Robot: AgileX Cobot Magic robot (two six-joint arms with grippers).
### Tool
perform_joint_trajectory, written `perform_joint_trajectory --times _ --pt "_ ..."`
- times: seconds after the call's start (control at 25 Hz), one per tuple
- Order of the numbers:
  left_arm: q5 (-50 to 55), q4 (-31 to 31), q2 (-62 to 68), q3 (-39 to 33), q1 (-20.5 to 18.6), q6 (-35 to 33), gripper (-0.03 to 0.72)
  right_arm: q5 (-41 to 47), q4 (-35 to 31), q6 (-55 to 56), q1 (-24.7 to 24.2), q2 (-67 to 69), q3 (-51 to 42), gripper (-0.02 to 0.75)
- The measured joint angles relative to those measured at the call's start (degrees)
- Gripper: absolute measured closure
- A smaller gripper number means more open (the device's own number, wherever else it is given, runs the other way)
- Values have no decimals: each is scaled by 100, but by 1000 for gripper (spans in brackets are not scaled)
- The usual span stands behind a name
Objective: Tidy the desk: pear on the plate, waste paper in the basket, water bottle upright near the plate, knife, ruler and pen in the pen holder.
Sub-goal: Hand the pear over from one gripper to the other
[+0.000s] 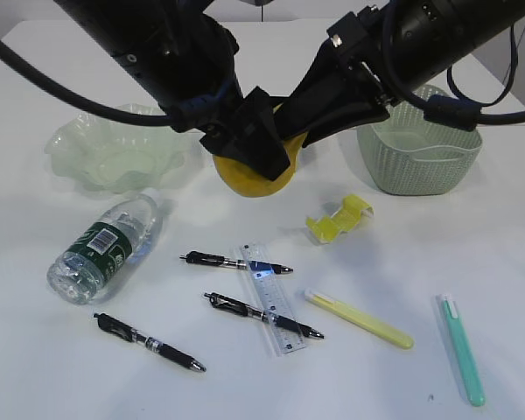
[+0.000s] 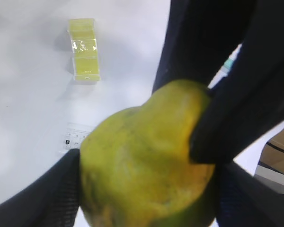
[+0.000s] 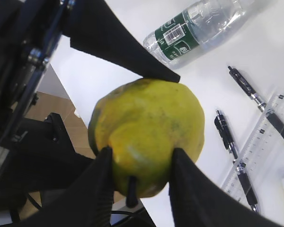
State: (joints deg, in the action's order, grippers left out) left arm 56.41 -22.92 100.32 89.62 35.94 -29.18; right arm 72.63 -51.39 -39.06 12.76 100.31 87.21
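The yellow-green pear [image 1: 254, 179] hangs above the desk [image 1: 52, 376] between both arms. My right gripper [image 3: 139, 165] is shut on its narrow stem end [image 3: 146, 132]. My left gripper [image 2: 146, 189] has a finger against each side of its wide body [image 2: 146, 161]. The ruffled pale green plate [image 1: 79, 144] stands back left and the sage basket [image 1: 420, 166] back right. The water bottle [image 1: 105, 245] lies on its side. Folded yellow waste paper [image 1: 339, 219] lies right of centre. The clear ruler [image 1: 274, 302] lies among three black pens [image 1: 149, 343]. The pen holder is out of view.
A slim yellow stick [image 1: 359, 319] and a teal one [image 1: 462, 350] lie front right; I cannot tell which is the knife. Both black arms cross over the back of the desk. Dark cables hang at the left and right edges.
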Motion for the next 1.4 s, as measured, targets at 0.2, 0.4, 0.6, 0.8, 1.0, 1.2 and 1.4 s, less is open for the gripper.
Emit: perform_joint_trajectory --times 0.2,0.4,0.6,0.8,1.0,1.2,1.4 --pt "9 0 0 0 0 0 167 5 0 0 0 0 0 489" --pt "9 0 0 0 0 2 171 5 0 0 0 0 0 489" --pt "9 0 0 0 0 13 176 5 0 0 0 0 0 489" --pt "13 -11 0 9 -10 12 176 5 -35 0 0 0 -2 489" --pt "13 -11 0 9 -10 12 179 5 -35 0 0 0 -2 489" --pt "22 -11 0 9 -10 12 179 5 -37 0 0 0 -12 489" --pt "22 -11 0 9 -10 12 180 5 -47 0 0 0 -12 484"
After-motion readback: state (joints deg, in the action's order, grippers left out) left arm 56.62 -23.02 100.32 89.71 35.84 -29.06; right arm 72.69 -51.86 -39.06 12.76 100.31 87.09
